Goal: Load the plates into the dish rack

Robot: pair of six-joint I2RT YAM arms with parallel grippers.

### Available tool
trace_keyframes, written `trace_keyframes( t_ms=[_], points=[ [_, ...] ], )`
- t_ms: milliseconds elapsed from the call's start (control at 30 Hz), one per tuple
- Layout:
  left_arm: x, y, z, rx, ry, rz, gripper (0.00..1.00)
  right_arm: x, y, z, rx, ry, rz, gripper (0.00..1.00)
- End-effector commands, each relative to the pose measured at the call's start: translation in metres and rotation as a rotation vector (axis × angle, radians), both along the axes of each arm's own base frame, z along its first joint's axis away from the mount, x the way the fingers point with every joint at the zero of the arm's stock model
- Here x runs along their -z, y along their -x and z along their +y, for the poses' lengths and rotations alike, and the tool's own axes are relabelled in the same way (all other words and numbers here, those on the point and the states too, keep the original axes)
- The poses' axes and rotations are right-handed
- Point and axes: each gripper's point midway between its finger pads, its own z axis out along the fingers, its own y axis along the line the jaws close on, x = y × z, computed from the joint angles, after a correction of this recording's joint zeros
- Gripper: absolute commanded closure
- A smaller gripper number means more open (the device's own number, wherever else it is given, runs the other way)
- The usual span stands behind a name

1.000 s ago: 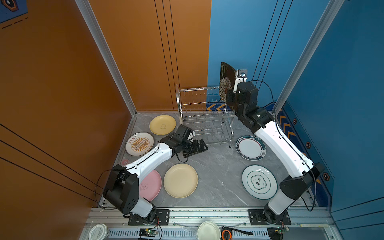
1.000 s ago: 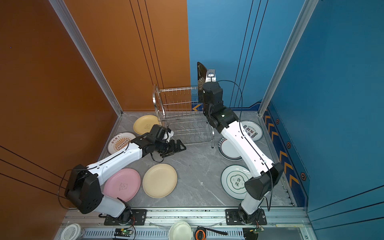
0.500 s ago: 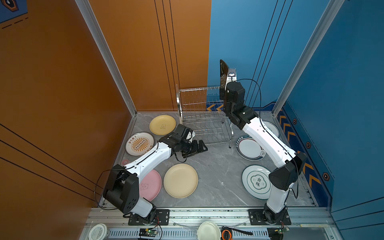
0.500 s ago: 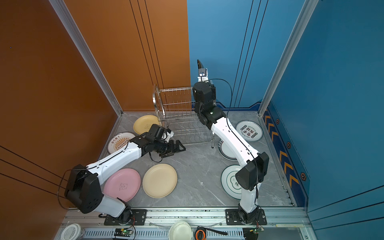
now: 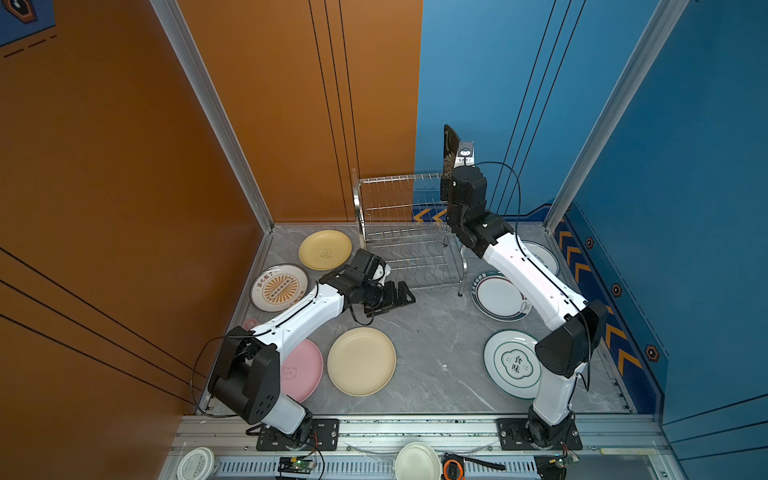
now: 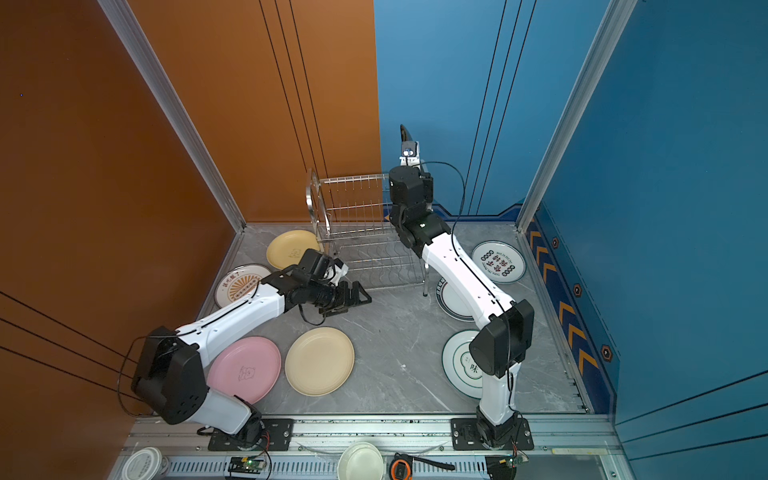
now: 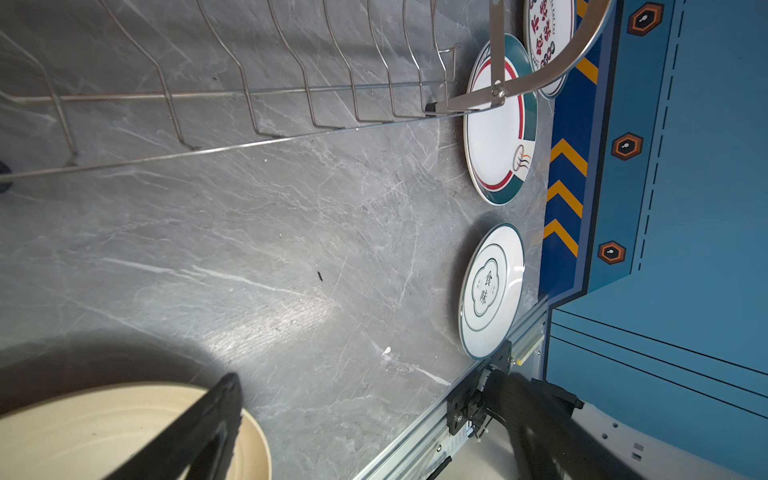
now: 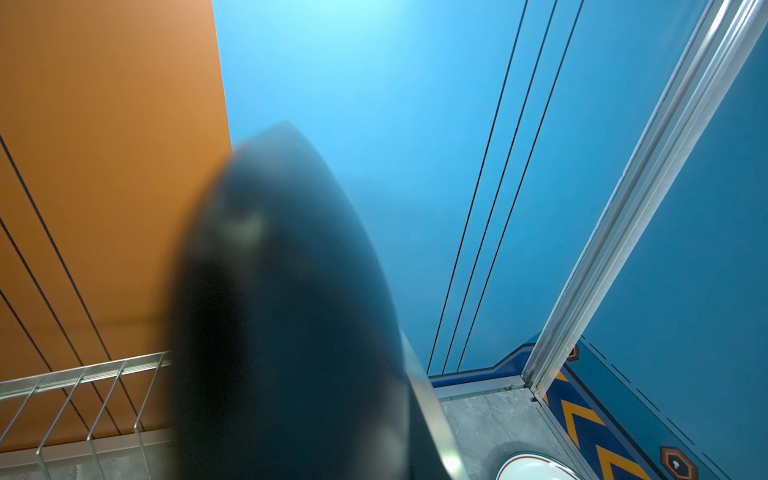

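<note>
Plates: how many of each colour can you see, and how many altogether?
yellow plate: 1
pink plate: 1
cream plate: 1
white sunburst plate: 1
white dark-rimmed plates: 3
black square plate: 1
Total: 8

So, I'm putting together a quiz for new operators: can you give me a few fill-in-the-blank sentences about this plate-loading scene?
1. The held plate in the right gripper is coloured ____.
2. The left gripper is ____ and holds nothing.
3. Right beside the cream plate lies a plate coloured ____.
4. Every slot of the dish rack is ____.
Missing words: black; open; pink; empty.
</note>
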Motion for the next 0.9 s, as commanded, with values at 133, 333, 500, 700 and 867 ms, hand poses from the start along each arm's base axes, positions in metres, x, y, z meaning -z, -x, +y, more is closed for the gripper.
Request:
trace_keyframes(
  t_ms=[133,333,500,700,867],
  points=[
    [-0.003,-0.001,0.005,0.004,0.001,-0.003,0.02,-0.03,0.015,-0.014,0.013,-0.151,-0.123,1.0],
    [-0.003,-0.002,0.006,0.001,0.0,-0.002,0.02,-0.02,0.018,-0.015,0.017,-0.165,-0.103,1.0],
    [-0.003,-0.003,0.006,-0.003,-0.002,-0.003,0.02,-0.011,0.023,-0.018,0.015,-0.171,-0.078,0.99],
    [-0.003,-0.002,0.007,-0.003,-0.005,-0.009,0.02,-0.005,0.03,-0.023,0.016,-0.173,-0.059,0.74],
    [-0.005,-0.001,0.008,-0.003,-0.005,-0.016,0.02,0.0,0.034,-0.026,0.008,-0.175,-0.036,0.58]
  ],
)
